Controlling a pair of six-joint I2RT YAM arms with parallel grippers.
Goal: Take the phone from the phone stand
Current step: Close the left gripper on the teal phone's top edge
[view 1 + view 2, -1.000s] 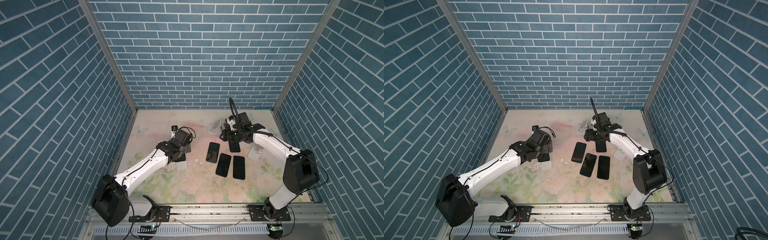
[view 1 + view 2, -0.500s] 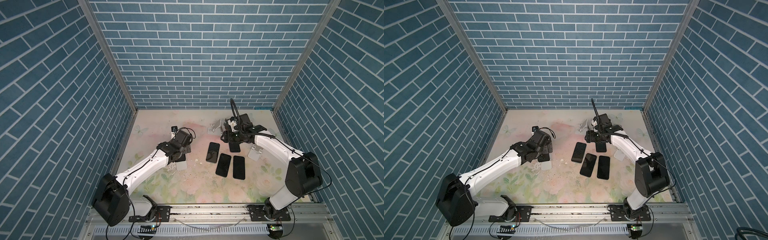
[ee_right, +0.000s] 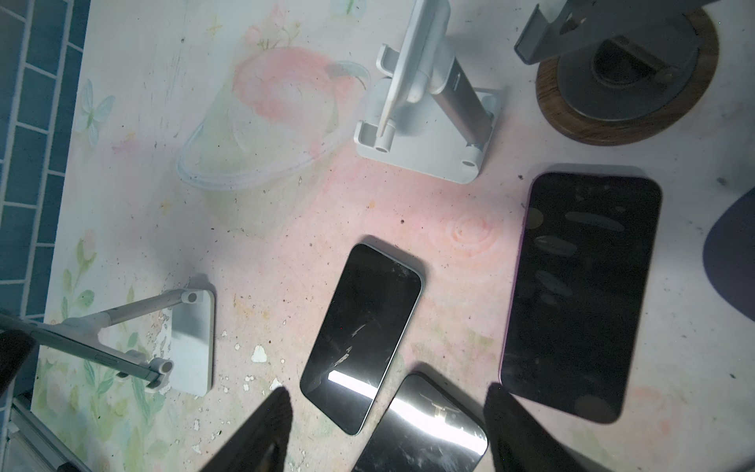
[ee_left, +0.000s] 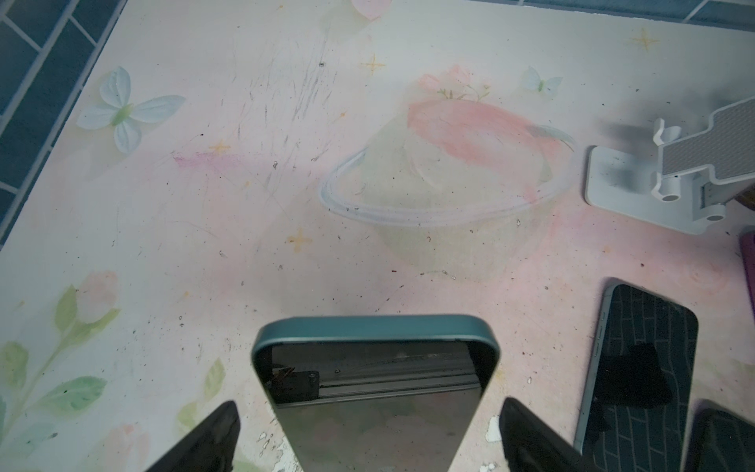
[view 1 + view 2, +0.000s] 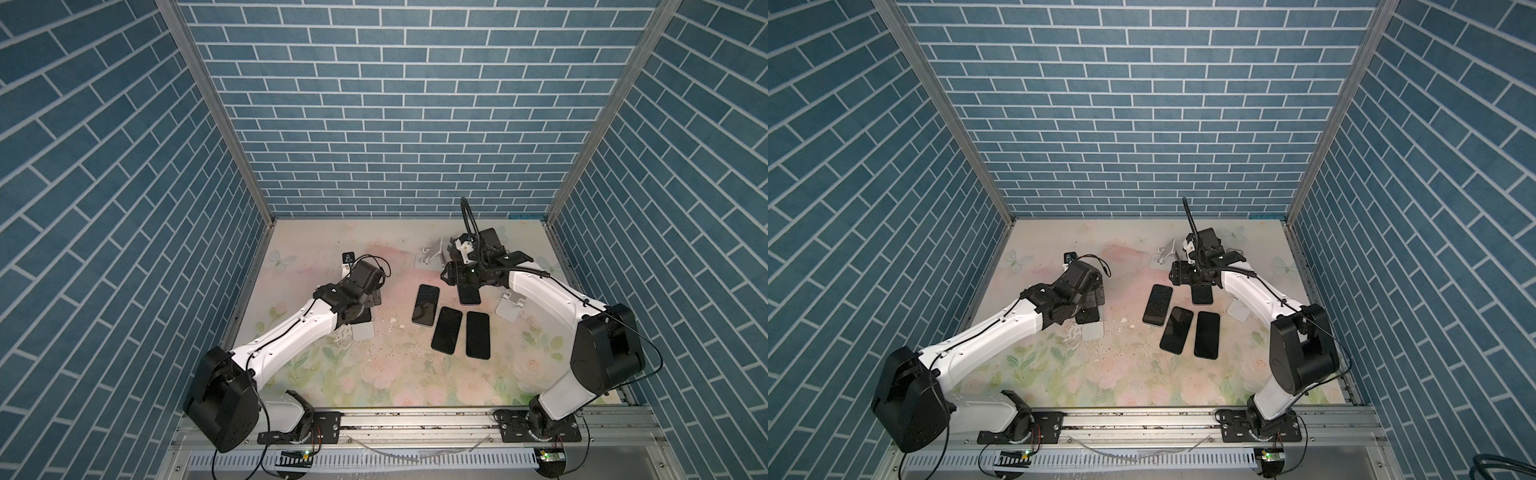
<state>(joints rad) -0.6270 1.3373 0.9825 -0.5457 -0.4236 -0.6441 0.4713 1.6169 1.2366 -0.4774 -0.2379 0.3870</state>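
We judge the job mostly done but not finished. Four flat phones [image 5: 446,329] already lie near the middle of the table [image 5: 374,374], a little toward 3 o'clock. The white stand [image 5: 432,254] at 1 o'clock is bare (so is the second stand [image 5: 509,305] at 3 o'clock).

What remains is the teal phone [image 4: 376,380], which leans in its phone stand [image 3: 192,335] at about 9 o'clock in both top views. The left gripper [image 4: 369,437] has its jaws spread wide with the phone's upper end between them. A gap shows on either side, so nothing is gripped yet.

The right gripper [image 3: 388,433] hovers at about 1 o'clock over the flat phones, jaws apart and empty.

As we read it, three steps are left: close on the teal phone, lift it off the stand, and lay it down.
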